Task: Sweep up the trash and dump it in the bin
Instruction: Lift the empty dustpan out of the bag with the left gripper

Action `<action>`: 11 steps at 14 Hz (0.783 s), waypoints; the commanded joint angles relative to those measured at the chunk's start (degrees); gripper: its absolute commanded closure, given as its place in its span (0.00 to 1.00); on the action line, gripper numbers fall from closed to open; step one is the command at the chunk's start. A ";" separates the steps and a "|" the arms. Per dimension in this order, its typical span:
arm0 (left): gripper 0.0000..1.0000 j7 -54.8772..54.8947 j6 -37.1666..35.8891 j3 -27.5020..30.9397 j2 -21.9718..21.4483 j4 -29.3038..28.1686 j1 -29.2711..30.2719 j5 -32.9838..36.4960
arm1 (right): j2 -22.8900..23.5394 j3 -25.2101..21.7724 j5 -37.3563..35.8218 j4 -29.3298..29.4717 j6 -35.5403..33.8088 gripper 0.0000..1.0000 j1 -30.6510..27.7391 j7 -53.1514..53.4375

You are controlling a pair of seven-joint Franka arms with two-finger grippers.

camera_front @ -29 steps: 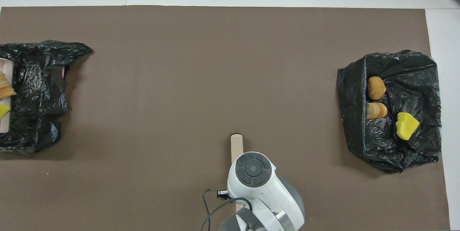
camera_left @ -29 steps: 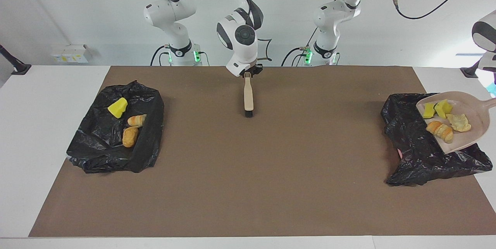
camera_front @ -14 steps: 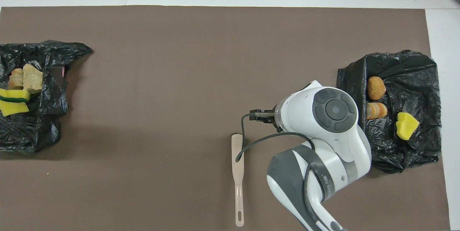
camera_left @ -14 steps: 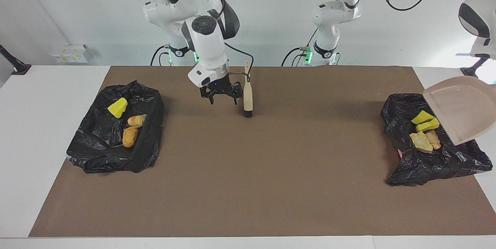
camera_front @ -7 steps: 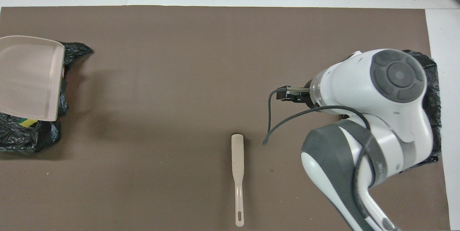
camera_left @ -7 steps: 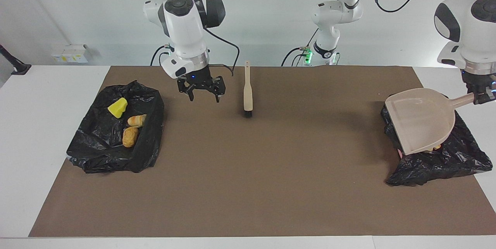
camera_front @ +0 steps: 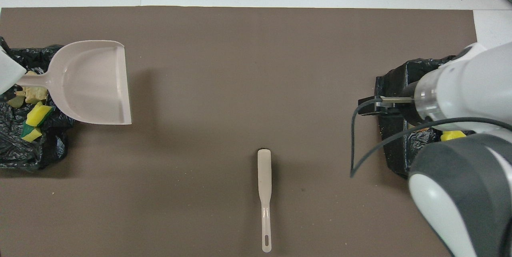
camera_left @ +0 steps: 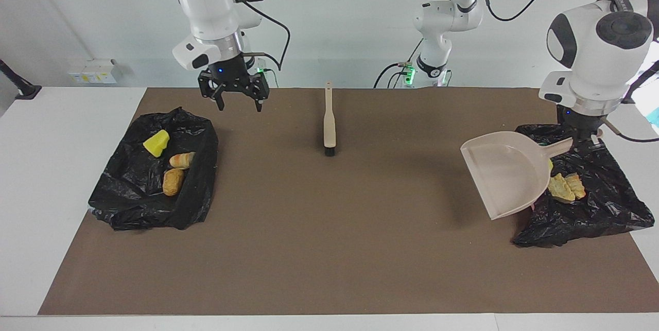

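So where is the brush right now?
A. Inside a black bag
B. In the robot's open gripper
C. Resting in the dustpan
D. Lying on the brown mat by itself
D: the brush lies flat on the brown mat between the two bags, and neither gripper touches it.

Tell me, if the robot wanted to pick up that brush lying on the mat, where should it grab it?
Probably by the thin handle, the end nearest the robots. The brush lies flat and straight on the brown mat, bristle end pointing away from them, with nothing around it. Coming straight down from above, fingers either side of the narrow handle, looks easiest. The right gripper, open and empty above the mat, is closest.
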 commanded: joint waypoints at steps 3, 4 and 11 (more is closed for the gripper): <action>1.00 -22.12 2.78 0.77 -3.81 -10.40 -7.21 -6.19 | 0.15 -10.18 -0.89 6.70 -7.68 0.00 1.52 -10.21; 1.00 -26.78 4.17 0.77 -3.80 -11.97 -8.70 -8.48 | 0.15 -10.89 -0.80 6.61 -7.60 0.00 1.60 -10.66; 1.00 -62.20 9.63 0.86 -3.37 -14.45 -22.14 -15.70 | -1.61 -10.89 0.25 4.68 -9.18 0.00 0.99 -10.75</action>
